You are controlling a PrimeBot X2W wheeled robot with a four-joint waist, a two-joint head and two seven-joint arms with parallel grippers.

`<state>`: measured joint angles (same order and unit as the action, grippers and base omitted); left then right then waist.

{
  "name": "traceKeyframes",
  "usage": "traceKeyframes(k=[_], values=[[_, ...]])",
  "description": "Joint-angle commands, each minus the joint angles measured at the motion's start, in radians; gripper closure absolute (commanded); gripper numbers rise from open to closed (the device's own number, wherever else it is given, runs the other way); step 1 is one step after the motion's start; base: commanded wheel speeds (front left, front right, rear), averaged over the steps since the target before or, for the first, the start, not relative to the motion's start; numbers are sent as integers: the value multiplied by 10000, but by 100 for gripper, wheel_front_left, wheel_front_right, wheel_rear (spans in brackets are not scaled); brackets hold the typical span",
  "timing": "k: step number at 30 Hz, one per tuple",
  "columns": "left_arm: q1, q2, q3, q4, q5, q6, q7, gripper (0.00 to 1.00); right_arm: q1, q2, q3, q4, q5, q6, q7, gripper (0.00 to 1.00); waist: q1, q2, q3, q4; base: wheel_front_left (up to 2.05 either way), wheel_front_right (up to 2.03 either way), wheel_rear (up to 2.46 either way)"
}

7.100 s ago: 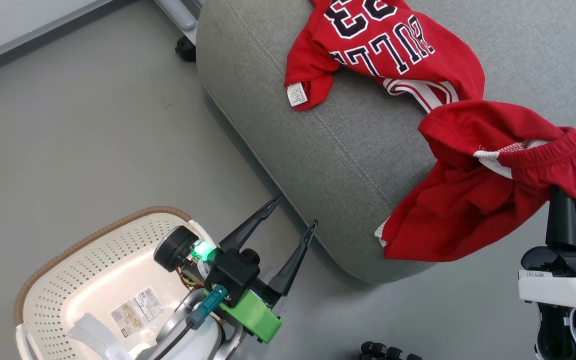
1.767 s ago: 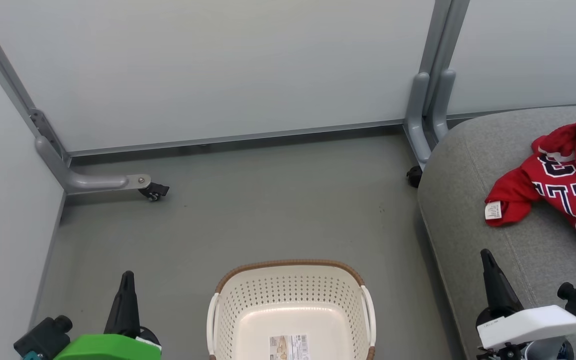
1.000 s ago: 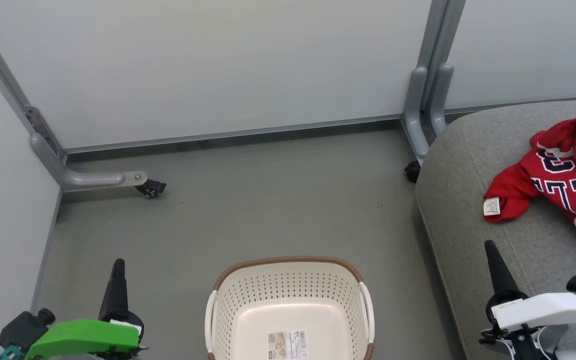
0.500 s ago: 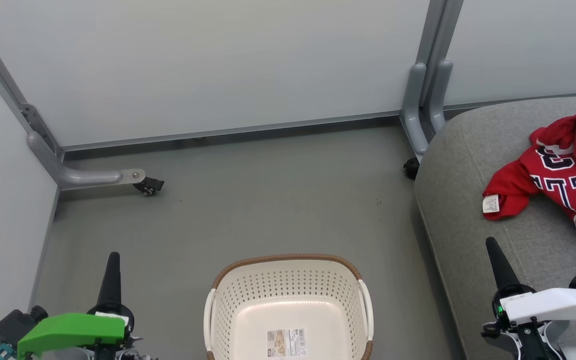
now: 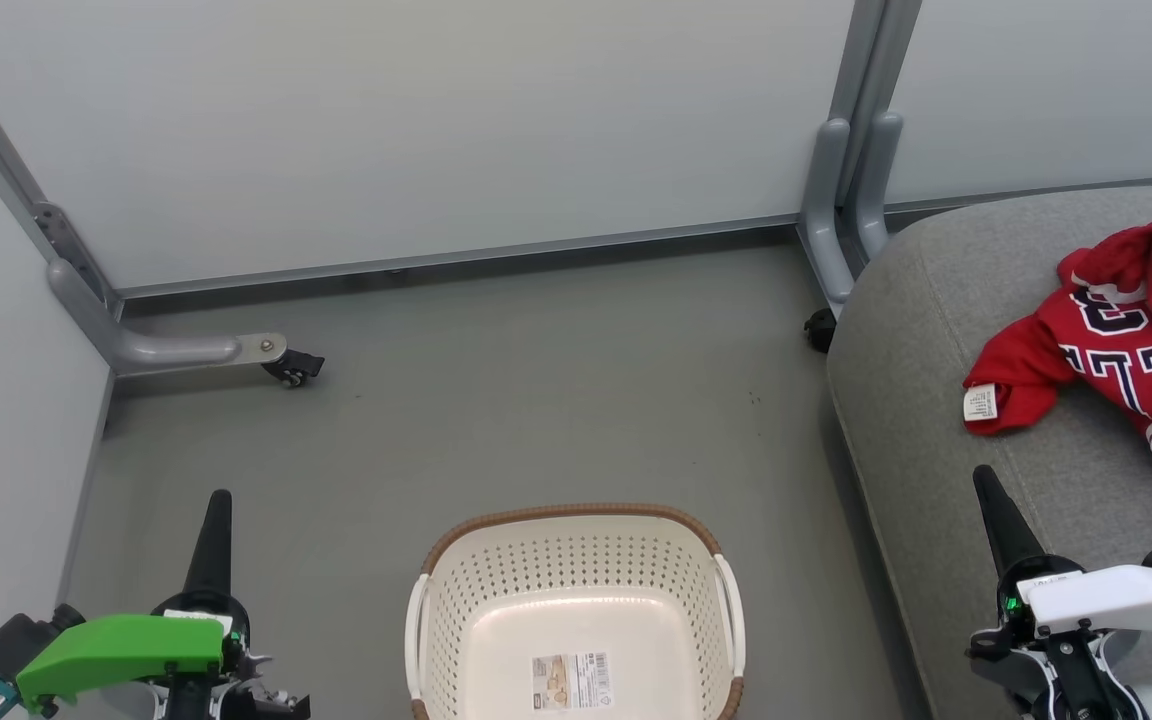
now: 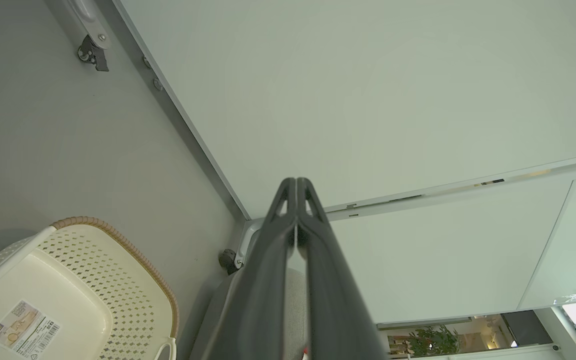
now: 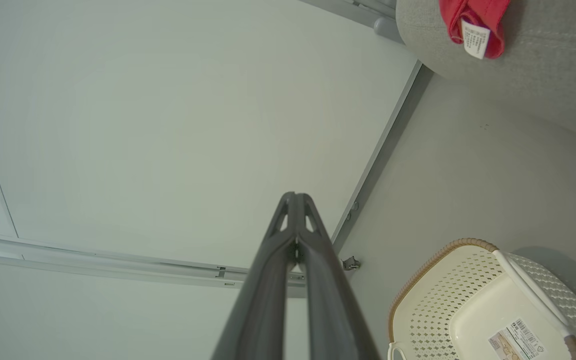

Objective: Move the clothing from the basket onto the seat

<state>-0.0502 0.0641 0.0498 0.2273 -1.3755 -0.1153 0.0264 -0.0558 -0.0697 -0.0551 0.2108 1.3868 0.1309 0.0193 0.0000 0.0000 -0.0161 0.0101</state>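
The cream basket [image 5: 576, 585] with its brown rim sits on the floor at the bottom centre, holding nothing but a label sticker [image 5: 570, 681]; it also shows as the basket [image 6: 93, 295] and the basket [image 7: 473, 295] in the wrist views. Red clothing [image 5: 1126, 350], a jersey with black-and-white lettering, lies on the grey seat [image 5: 936, 400] at the right edge, and its tagged corner of clothing [image 7: 473, 20] rests on the seat [image 7: 533, 60]. My left gripper [image 5: 218, 497] is shut at the lower left. At the lower right my right gripper [image 5: 982, 473] is shut, over the seat's front part.
Pale partition walls stand behind and to the left. A grey frame foot with a caster [image 5: 291, 368] reaches onto the floor at the left, and a grey post [image 5: 851, 190] with a caster [image 5: 818, 330] stands by the seat's far corner. Grey floor lies between basket and walls.
The head view has drifted slightly, so the scene sits a little higher and to the left. The left gripper has closed and the right one stays shut, both lately shifting only a little in view.
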Motion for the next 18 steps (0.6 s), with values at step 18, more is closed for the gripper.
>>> traceKeyframes(k=[18], values=[[-490,41,291,91,-1511,-129,439,100,-406,-30,-203,192,1478,-2,455,100,0,0,101,-53,0,0,0]])
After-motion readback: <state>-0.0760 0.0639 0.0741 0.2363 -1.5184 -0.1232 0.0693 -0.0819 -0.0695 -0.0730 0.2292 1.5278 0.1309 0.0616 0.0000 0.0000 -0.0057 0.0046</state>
